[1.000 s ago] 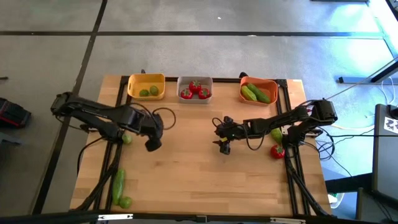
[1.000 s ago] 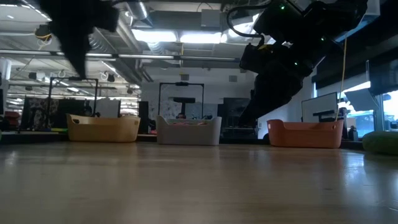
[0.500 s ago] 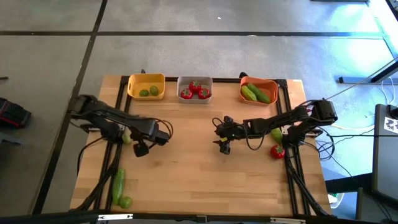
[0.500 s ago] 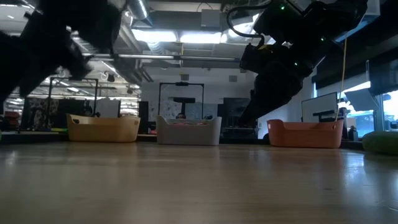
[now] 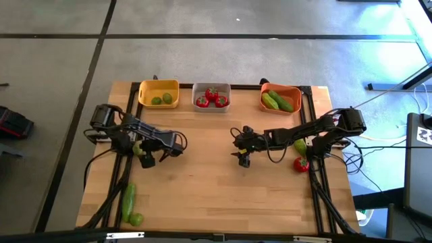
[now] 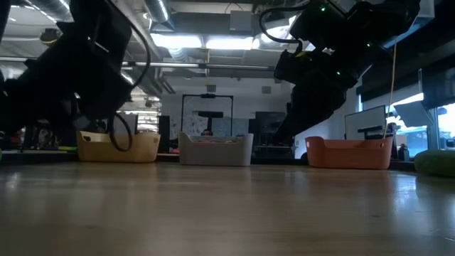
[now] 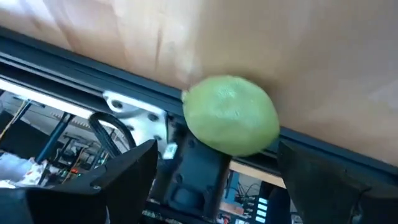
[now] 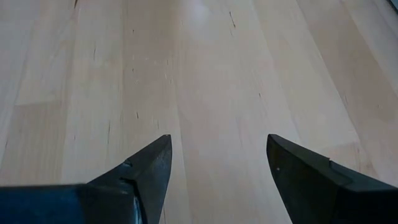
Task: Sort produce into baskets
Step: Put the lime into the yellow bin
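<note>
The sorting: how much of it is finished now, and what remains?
Done: two limes in the yellow basket, three tomatoes in the grey one, two cucumbers in the orange one. In hand: the open left hand faces a lime. Left: cucumber, lime, tomato, green piece.

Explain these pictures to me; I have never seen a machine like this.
Two dark robot arms work at a wooden table. One picture looks down from above, one looks level across the tabletop, and two come from cameras on the wrists. At the far edge stand a yellow basket with limes, a grey basket with tomatoes and an orange basket with cucumbers. The left gripper, open, faces a loose lime. The right gripper hangs open and empty mid-table.
</note>
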You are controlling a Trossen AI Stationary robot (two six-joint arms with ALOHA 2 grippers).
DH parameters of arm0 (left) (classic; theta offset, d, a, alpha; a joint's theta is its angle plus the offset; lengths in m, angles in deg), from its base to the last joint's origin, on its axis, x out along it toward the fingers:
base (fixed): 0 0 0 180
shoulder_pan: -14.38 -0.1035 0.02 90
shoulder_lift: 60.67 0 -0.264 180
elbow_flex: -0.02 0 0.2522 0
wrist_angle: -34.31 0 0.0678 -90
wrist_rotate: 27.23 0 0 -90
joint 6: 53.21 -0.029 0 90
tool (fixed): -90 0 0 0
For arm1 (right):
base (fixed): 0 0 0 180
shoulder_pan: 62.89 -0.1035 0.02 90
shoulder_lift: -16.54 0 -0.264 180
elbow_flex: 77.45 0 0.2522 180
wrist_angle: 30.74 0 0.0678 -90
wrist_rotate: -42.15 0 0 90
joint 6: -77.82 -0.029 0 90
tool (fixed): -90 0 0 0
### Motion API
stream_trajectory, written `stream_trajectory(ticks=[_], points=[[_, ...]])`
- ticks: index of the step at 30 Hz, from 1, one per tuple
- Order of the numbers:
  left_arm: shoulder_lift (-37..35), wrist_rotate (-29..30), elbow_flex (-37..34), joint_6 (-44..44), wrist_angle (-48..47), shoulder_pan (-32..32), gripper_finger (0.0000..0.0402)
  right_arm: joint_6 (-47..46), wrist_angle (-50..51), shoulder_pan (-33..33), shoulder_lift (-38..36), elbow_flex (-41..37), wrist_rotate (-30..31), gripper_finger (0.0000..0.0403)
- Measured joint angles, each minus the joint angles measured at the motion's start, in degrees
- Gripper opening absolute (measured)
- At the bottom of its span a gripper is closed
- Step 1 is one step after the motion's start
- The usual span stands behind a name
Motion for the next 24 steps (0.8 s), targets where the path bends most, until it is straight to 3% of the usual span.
stream_trajectory(ticks=[11, 24], points=[[6.0, -1.9, -2.5, -9.1, 4.1, -1.6, 0.0314, 0.0, 0.2, 0.0, 0.0, 0.0, 0.0, 0.0252], [7.8, -2.0, -1.7, -13.4, 4.2, -1.4, 0.0211, 0.2, 0.2, 0.0, 0.0, 0.0, 0.7, 0.0252]])
